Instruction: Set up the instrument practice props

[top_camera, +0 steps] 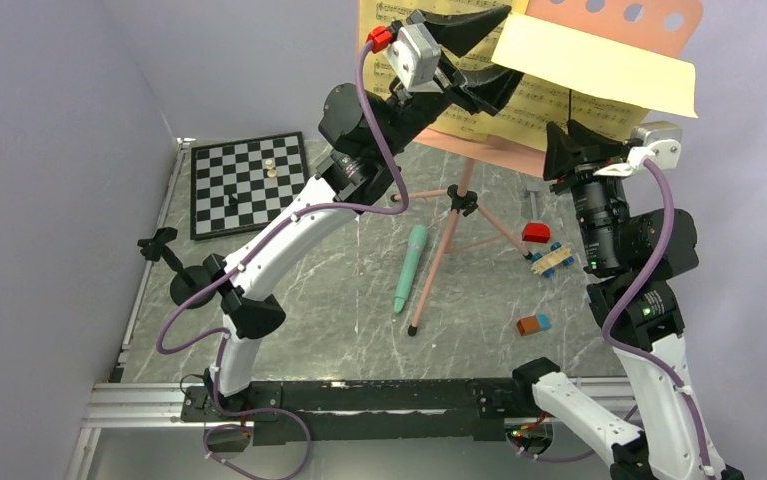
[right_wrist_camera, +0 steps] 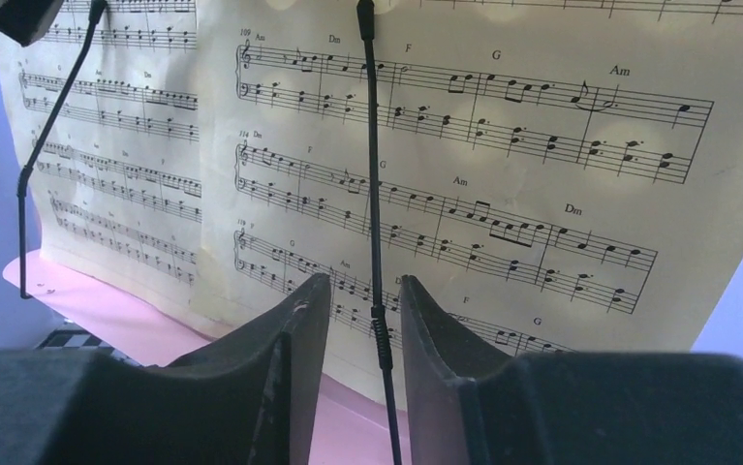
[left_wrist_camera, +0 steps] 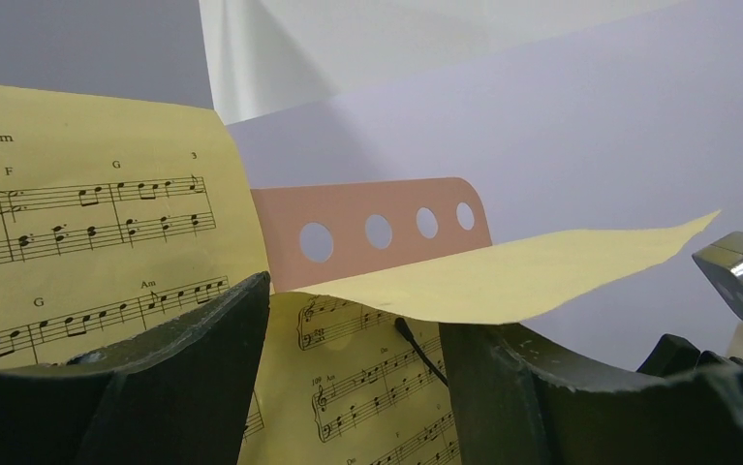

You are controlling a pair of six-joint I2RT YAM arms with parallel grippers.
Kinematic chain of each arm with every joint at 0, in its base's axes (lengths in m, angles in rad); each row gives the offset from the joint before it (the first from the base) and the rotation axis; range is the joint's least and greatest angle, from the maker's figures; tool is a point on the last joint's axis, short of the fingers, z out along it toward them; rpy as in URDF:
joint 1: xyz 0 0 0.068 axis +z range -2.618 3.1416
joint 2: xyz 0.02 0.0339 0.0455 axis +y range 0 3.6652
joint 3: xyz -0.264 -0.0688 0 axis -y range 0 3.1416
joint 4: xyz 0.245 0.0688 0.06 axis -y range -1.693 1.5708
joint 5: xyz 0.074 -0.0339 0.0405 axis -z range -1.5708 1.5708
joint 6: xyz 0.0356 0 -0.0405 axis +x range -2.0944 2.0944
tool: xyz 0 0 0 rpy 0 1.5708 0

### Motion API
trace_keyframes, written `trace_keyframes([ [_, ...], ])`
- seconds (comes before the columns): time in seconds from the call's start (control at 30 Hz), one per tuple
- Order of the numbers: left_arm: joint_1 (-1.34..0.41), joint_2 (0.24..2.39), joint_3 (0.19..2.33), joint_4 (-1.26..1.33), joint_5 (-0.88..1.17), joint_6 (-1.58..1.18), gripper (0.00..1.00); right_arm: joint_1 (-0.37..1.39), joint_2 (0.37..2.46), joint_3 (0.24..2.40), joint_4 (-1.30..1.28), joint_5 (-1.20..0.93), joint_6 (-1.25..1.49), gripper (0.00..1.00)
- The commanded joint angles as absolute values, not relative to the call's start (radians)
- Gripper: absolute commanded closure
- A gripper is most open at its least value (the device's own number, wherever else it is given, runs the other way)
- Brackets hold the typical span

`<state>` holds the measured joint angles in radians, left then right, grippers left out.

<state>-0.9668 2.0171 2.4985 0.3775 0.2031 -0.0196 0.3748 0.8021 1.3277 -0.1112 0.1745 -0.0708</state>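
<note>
The pink music stand (top_camera: 649, 15) stands on thin tripod legs at the back, with yellow sheet-music pages (top_camera: 559, 105) on its desk. The top of one page (top_camera: 599, 65) has flopped forward. My left gripper (top_camera: 512, 42) is open at that page's left edge. In the left wrist view the drooping page (left_wrist_camera: 503, 281) lies over the right finger, with nothing clamped. My right gripper (right_wrist_camera: 365, 286) is open and narrow, straddling a thin black wire page holder (right_wrist_camera: 375, 320) with a gap on each side. The mint-green tube (top_camera: 411, 265) lies on the table. The small black round-base stand (top_camera: 187, 280) sits at the left.
A chessboard (top_camera: 249, 180) with a few pieces lies at the back left. Toys sit right of the tripod: a grey-shafted tool with a red end (top_camera: 535, 233), a wooden one with blue wheels (top_camera: 551, 258) and an orange-and-blue one (top_camera: 533, 325). Walls close in on both sides.
</note>
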Motion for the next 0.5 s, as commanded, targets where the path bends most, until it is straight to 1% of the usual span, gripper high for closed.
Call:
trace_keyframes([
  [0.0,-0.963,2.014,2.505,0.411,0.200,-0.029,0.32,0.379,0.801,1.337,-0.070,0.188,-0.075,0.67],
  [0.03,-0.961,2.014,2.505,0.410,0.201,-0.028,0.32,0.379,0.800,1.335,-0.069,0.186,-0.075,0.74],
  [0.13,-0.959,2.012,2.503,0.409,0.201,-0.027,0.32,0.379,0.799,1.329,-0.068,0.183,-0.072,0.87],
  [0.3,-0.959,2.010,2.502,0.407,0.201,-0.028,0.31,0.379,0.790,1.314,-0.067,0.165,-0.075,0.96],
  [0.47,-0.959,2.012,2.500,0.408,0.203,-0.029,0.31,0.379,0.779,1.305,-0.074,0.142,-0.083,0.98],
])
